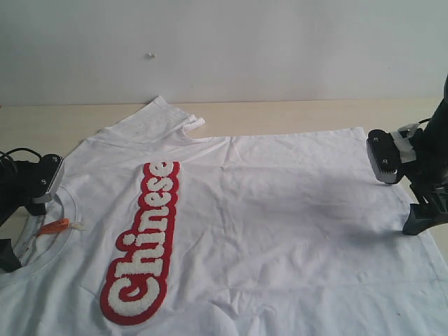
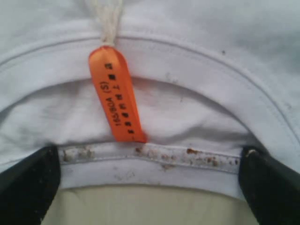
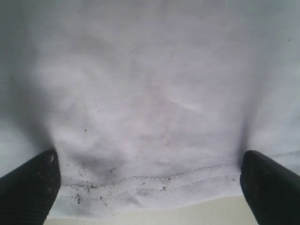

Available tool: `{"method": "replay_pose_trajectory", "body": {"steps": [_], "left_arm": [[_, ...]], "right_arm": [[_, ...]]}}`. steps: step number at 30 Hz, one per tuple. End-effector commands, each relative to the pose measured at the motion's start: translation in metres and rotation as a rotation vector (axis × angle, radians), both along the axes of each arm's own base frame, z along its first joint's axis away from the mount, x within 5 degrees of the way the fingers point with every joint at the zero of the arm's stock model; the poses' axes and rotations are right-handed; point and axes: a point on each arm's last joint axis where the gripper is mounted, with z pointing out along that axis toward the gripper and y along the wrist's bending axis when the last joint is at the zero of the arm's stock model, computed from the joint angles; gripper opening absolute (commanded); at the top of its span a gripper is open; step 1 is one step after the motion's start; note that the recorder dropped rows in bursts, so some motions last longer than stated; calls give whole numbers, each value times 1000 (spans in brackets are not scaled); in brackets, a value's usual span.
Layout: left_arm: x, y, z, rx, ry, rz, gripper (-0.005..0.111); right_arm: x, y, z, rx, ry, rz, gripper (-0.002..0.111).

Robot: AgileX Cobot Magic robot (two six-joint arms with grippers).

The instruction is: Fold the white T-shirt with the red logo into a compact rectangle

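Note:
The white T-shirt point(image 1: 280, 210) lies spread flat on the table, collar to the left and hem to the right. Its red logo point(image 1: 143, 245) runs along the chest, spelling "Chinese". My left gripper point(image 1: 28, 217) is open at the collar. In the left wrist view its fingers point(image 2: 28, 185) straddle the ribbed collar band point(image 2: 154, 157), with the orange neck tag point(image 2: 117, 93) just beyond. My right gripper point(image 1: 402, 189) is open at the hem. In the right wrist view its fingers point(image 3: 28, 187) flank the stitched hem edge point(image 3: 154, 180). Neither gripper holds cloth.
The pale wooden table point(image 1: 294, 115) shows behind the shirt, and a white wall rises beyond it. One sleeve point(image 1: 164, 115) points toward the back. The cloth has wrinkles near the front middle point(image 1: 231, 304). Bare tabletop shows under both grippers point(image 2: 150, 206).

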Motion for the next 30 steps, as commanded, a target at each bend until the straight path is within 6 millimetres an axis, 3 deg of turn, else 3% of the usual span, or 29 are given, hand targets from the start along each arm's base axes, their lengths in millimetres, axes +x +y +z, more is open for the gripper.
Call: {"method": "replay_pose_trajectory", "body": {"steps": [1,6,18,30], "left_arm": [[-5,3,-20,20,44,-18,105],[-5,3,-20,20,44,-18,105],[-5,3,-20,20,44,-18,105],[-5,3,-20,20,44,-18,105]], "right_arm": [[2,-2,4,9,48,12,105],[6,-2,15,17,71,11,105],[8,-8,12,-42,54,18,105],[9,-8,-6,-38,92,22,105]]}}
